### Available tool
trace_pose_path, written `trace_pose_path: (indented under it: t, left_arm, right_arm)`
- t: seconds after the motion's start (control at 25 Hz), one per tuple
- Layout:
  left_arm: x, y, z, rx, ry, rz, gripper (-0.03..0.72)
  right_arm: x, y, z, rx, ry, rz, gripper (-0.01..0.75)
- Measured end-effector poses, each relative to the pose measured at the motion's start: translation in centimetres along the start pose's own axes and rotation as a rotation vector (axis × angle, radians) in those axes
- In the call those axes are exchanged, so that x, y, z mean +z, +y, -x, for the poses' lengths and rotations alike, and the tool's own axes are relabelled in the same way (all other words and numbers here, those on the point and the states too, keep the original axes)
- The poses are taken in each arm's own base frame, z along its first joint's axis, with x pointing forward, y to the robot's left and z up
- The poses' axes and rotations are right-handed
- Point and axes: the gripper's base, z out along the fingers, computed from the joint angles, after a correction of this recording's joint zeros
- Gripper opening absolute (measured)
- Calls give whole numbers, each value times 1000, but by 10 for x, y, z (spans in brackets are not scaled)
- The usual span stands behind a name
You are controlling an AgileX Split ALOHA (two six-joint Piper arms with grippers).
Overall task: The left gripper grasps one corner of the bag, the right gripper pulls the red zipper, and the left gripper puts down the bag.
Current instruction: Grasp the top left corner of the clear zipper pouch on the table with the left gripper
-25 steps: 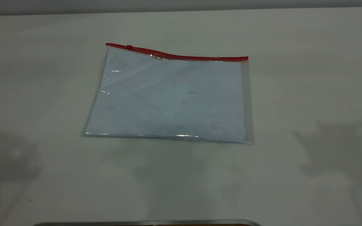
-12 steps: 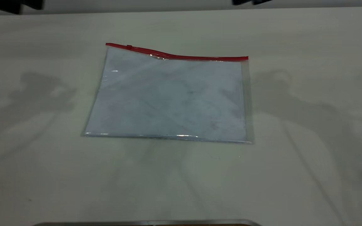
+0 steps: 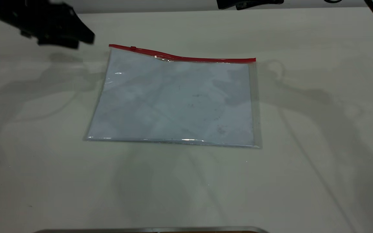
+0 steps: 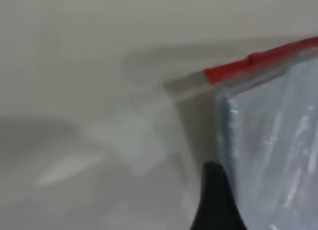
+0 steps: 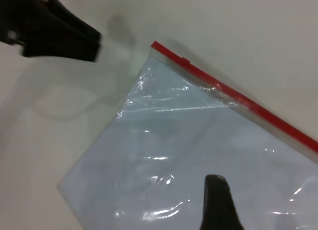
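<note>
Plainly unlabelled, the bag (image 3: 175, 102) lies flat mid-desk (image 3: 319, 194), its red zipper (image 3: 181, 56) along the far edge, the left pincer (image 3: 76, 35) hovering off its far-left corner and the right pincer (image 5: 218, 207) above it, both spreads untellable.

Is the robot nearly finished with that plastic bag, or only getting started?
Only starting. The clear rectangular plastic bag lies flat on the white table, untouched. The black left hand nears its corner by the thin red zipper strip. Grasping, zipper pulling and setting down all remain.
</note>
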Motion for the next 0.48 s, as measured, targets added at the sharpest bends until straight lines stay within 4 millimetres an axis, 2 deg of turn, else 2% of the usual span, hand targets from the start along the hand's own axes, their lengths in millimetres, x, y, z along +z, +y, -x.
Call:
trace_pose_path:
  t: [0.08,0.2,0.36,0.48]
  left_arm:
    - [17,9,-3,-5,15,-22,567]
    - [39,12,-2,12,28,-65,567]
    - [64,7,-3,40,49,-99,567]
    - [75,0,-4,59,63,-114,556]
  right_arm:
    - [0,0,0,-1,0,0,525]
    - [0,0,1,-1,-2,0,525]
    - [0,0,1,-2,-1,0,525]
    - [0,0,1,-2,-1,-5,525]
